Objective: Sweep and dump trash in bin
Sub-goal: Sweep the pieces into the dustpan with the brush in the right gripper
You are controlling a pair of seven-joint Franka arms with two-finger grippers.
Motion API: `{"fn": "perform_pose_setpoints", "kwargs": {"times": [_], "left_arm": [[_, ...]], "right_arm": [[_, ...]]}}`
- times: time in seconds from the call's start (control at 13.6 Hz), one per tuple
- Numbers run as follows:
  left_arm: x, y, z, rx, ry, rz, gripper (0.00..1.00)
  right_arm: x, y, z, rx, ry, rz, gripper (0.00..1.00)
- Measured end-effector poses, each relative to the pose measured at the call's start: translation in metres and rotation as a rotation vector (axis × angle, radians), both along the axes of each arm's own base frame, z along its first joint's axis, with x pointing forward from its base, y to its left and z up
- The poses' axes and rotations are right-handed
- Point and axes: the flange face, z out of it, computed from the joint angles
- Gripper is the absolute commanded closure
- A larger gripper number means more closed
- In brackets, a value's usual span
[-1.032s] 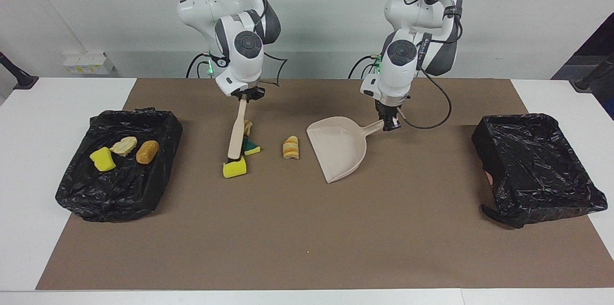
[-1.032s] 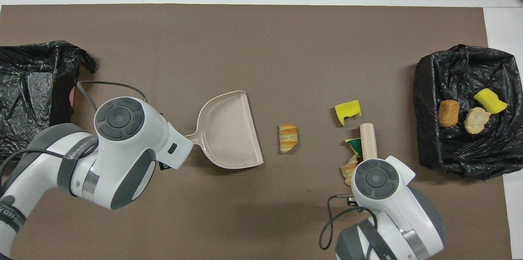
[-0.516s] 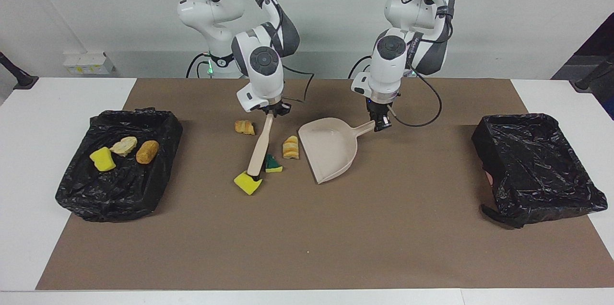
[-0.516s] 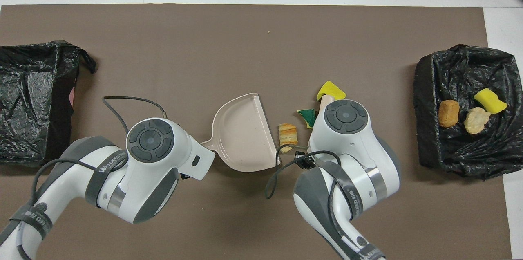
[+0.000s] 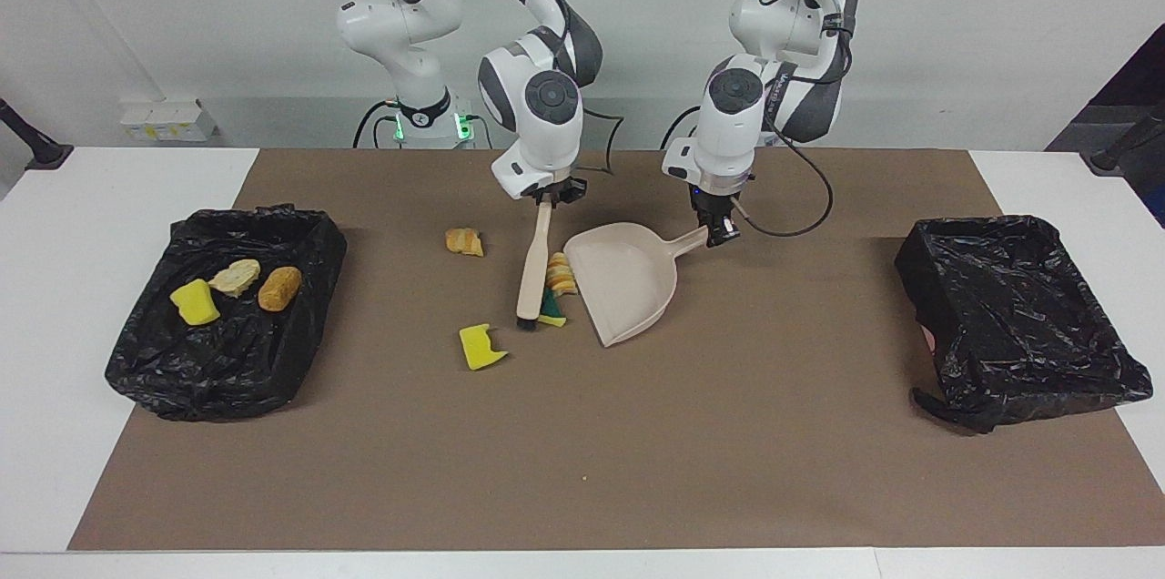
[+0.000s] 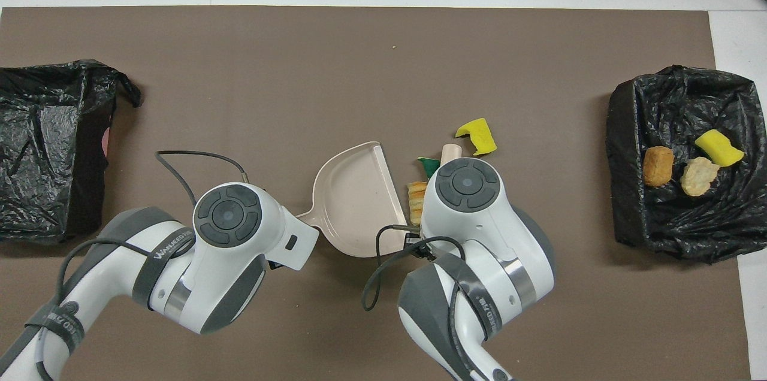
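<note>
Holding tools in both claws over the middle of the brown mat (image 5: 564, 433) on the desk (image 5: 118, 197). My right claw (image 5: 551, 195) is clamped on the top of the brush (image 5: 532, 265) handle; that arm comes down bent at the elbow, wrist pointing at the mat, and the brush slants away from the robots with its bristle end on the mat. My left claw (image 5: 719, 235) is clamped on the dustpan (image 5: 623, 279) handle, wrist likewise pointing down, the pan lying flat with its open mouth toward the brush.

Trash, four scraps on the mat:
- A striped bread piece (image 5: 561, 273) lies between brush and dustpan mouth, touching or nearly touching the pan's edge.
- A green-backed sponge (image 5: 552, 313) sits just beside the bristle end, near the pan's mouth.
- A yellow sponge (image 5: 481, 347) lies apart from the brush, farther from the robots than the bristles.
- A second bread chunk (image 5: 464, 241) lies on the mat toward the right arm's end, apart from the brush.

Three more scraps, a yellow sponge piece (image 5: 195, 301), a pale chunk (image 5: 235, 277) and a brown chunk (image 5: 279, 288), rest in the black-lined bin (image 5: 227, 379) at the right arm's end. A second lined bin (image 5: 1019, 324) stands at the left arm's end.

In the overhead view my right wrist (image 6: 467, 189) covers most of the brush.
</note>
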Motion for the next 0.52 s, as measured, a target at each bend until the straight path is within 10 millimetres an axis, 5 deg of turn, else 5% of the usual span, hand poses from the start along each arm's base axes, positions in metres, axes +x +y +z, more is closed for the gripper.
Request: {"fn": "perform_pose_setpoints", "kwargs": {"times": [0.22,0.52], "left_arm": [[0.000,0.000,0.000,0.000,-0.001,0.007,1.00],[-0.001,-0.001,0.000,0.000,-0.001,0.009,1.00]], "right_arm": [[-0.017,0.030,0.010,0.059,0.020,0.016,1.00],[-0.027,0.045,0.019,0.076,0.011,0.042,1.00]]}}
